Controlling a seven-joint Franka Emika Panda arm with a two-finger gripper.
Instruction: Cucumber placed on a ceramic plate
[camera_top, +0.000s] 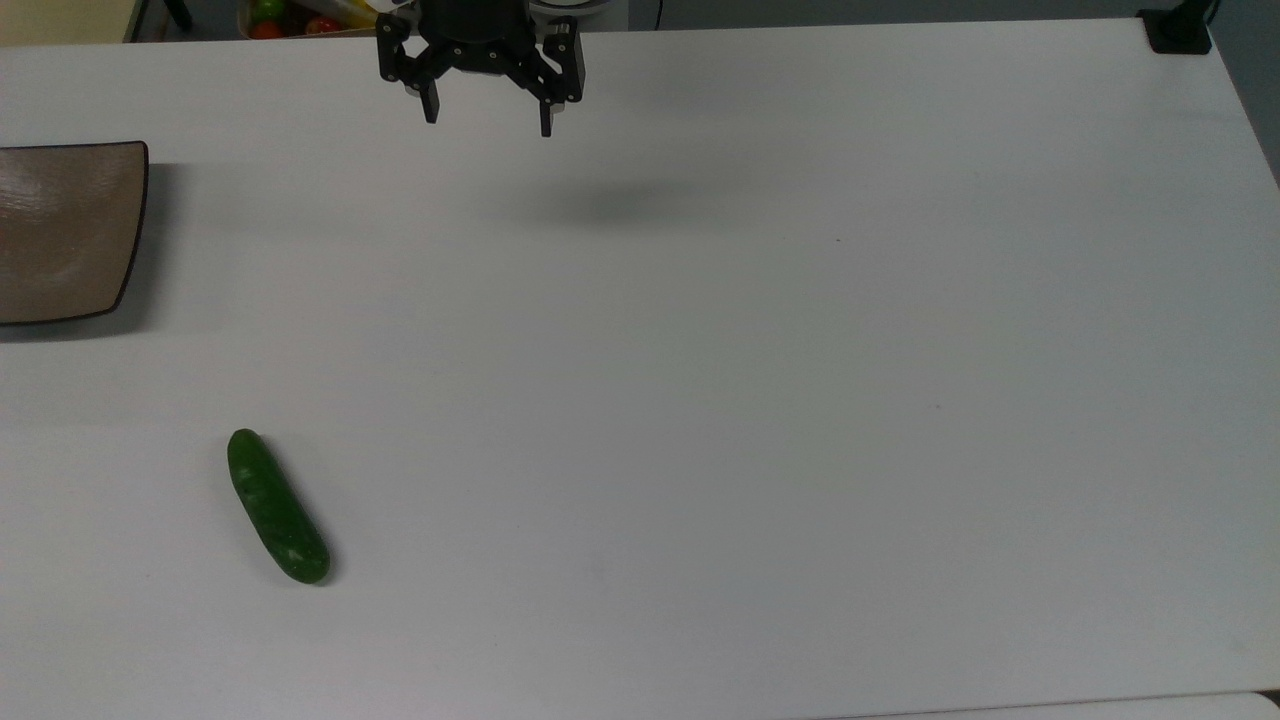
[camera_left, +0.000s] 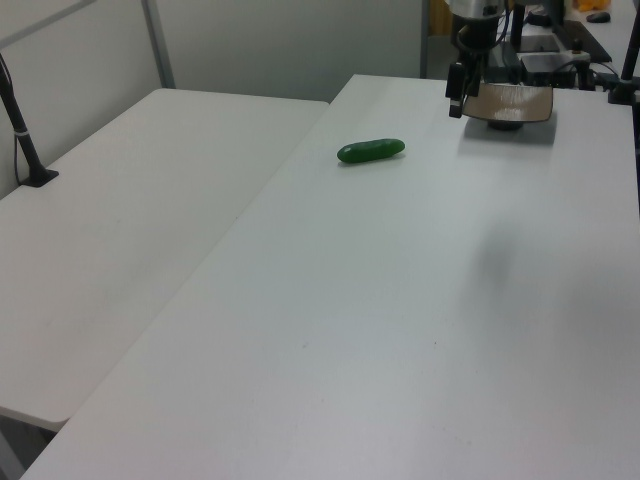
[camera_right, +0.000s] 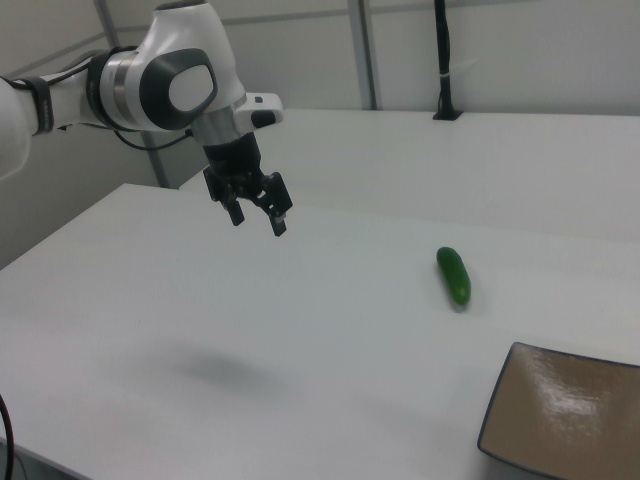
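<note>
- Black two-finger tool (camera_top: 488, 118) hangs high above the white surface (camera_top: 700, 400), fingers spread apart, nothing between them; its shadow falls on bare surface below.
- Short dark green cucumber with rounded ends (camera_top: 277, 506) lies flat on the surface, in the top view's lower left, tilted diagonally, well apart from the tool.
- Squarish brown-grey ceramic plate with thin dark rim (camera_top: 120, 230) sits at the top view's left edge, partly cut off, nothing on it; cucumber near it but not touching.
- In the right view the cucumber (camera_right: 454, 275) sits between the tool (camera_right: 258, 217) and the plate (camera_right: 520, 400), plate at the right view's lower right.
- In the left view the cucumber (camera_left: 371, 150) lies on the left view's left of the plate (camera_left: 515, 103).
- Task looks unstarted: no grasp yet, cucumber off the plate.
- Risk: cucumber is round, so fingers closing along its length or off-centre could roll it or squeeze it out.
- Risk: the diagonal lie needs wrist rotation; skipping it means a finger lands on top.
- Risk: descending too low jams the fingertips into the surface.
- Risk: glossy plate, so a high release could let the cucumber roll off the rim.
</note>
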